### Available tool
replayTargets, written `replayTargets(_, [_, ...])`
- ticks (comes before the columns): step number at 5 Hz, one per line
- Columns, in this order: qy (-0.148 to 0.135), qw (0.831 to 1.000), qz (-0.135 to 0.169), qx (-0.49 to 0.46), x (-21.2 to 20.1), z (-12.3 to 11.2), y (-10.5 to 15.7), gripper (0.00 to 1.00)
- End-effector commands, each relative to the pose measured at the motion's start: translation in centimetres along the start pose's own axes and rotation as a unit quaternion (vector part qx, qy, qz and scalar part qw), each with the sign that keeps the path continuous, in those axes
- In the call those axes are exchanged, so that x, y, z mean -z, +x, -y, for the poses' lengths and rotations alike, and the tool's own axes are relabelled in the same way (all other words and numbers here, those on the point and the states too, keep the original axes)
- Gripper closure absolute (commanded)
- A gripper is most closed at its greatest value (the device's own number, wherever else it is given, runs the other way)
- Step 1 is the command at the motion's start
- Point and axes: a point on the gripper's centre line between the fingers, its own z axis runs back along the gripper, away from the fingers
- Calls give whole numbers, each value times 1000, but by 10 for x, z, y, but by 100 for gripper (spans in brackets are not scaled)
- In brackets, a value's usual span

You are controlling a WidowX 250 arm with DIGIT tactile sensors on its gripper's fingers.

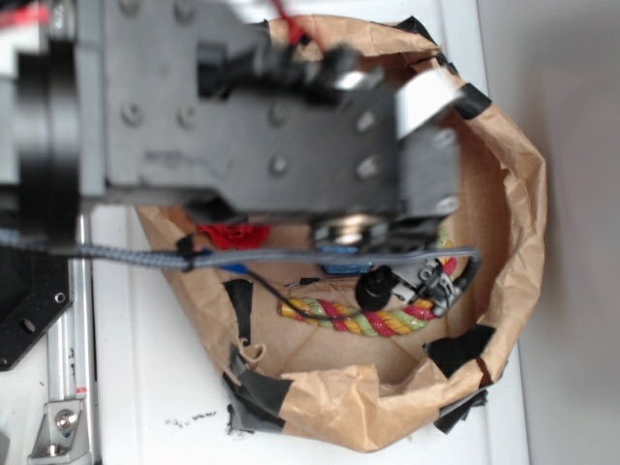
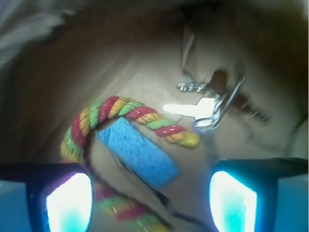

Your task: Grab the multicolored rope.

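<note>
The multicolored rope (image 2: 116,108), twisted red, yellow and green, lies bent in a U on the brown paper floor. One leg runs toward a yellow end and the other passes low between my fingers. My gripper (image 2: 150,200) hovers open above it, its two pads (image 2: 70,203) wide apart with nothing clamped. A blue sponge (image 2: 140,152) sits inside the rope's bend. In the exterior view the rope (image 1: 358,318) lies inside the paper bag, under the arm's dark body (image 1: 271,116), which hides part of it.
The crumpled brown paper bag wall (image 1: 513,194), patched with black tape, rings the work area. A shiny metal key-like item (image 2: 212,108) lies beyond the rope. A red fabric rose (image 1: 232,234) sits by the bag's left side. A braided cable (image 1: 126,254) crosses the view.
</note>
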Motion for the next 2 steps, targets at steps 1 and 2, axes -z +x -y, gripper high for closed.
replayTargets(1, [-20,992,18,-124,17,28,-20,0])
replayTargets(2, [-13,991,-11,-134,17,37,-29,0])
